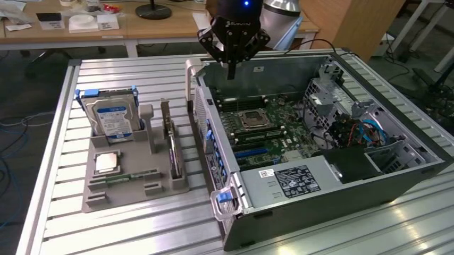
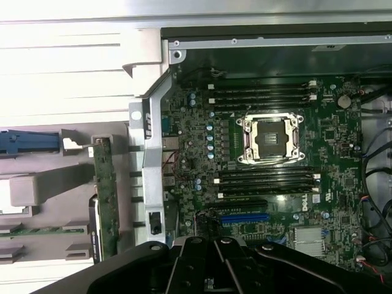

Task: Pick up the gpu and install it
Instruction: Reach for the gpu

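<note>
Item: one robot arm, wrist pointing straight down. Its black gripper (image 1: 230,73) hangs over the far end of the open computer case (image 1: 341,212), above the motherboard (image 1: 289,152) and the CPU socket (image 1: 252,119).
Claw: fingers drawn together into a narrow point, nothing between them, touching nothing.
In the wrist view the gripper (image 2: 211,263) hangs above the board's blue slot area.

Item: gpu (image 1: 172,149), a thin card standing on its long edge in a slot of the grey holder (image 1: 99,194). It sits just beside the case's outer wall on the exterior view's left and well apart from the gripper. In the wrist view it is seen edge-on as a green-brown strip (image 2: 105,202).

Also in the holder:
- hard drive (image 1: 114,121) with a blue label, upright in a blue frame
- processor chip (image 1: 106,161), lying flat
- RAM stick (image 1: 131,176), lying in a groove

Support: slatted metal table (image 1: 57,212), carrying both the holder and the case.
</note>
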